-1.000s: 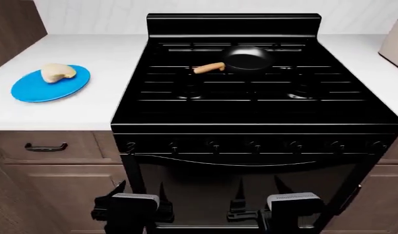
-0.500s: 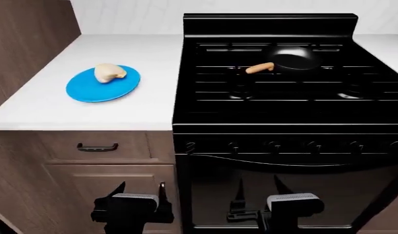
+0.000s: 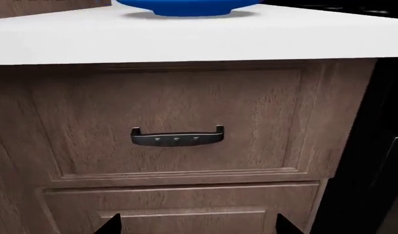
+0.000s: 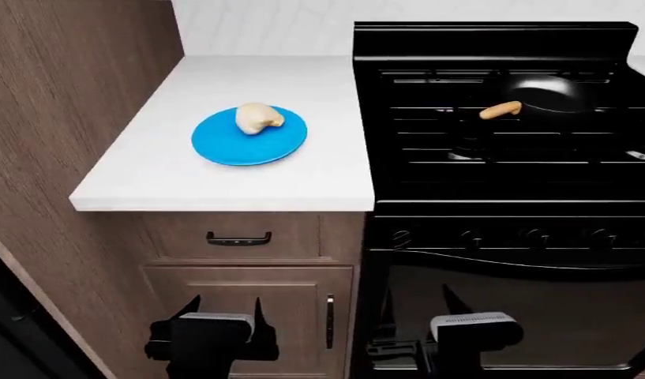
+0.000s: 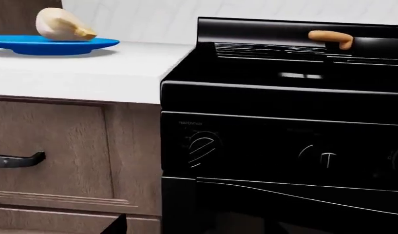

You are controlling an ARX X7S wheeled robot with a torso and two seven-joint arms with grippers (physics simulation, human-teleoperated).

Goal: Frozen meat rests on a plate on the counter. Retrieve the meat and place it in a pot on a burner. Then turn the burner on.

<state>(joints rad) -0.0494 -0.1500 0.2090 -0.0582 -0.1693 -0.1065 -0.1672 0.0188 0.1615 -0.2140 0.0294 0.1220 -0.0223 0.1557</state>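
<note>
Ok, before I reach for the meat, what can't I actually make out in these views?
- Frozen meat: cut off in the left wrist view, where only the plate's edge shows.
- Pot: in the right wrist view only its handle shows; the bowl is lost against the black stove.
- Left pincer and right pincer: fingertips dark against dark fronts, opening unclear.

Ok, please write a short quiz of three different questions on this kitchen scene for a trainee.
1. True or false: the meat lies on the blue plate.
2. Where does the pot stand? A) on the counter B) on the stove C) in a drawer
3. Fill in: the pot's wooden handle points toward the ____.

Key: 1 true; 2 B; 3 counter.
</note>
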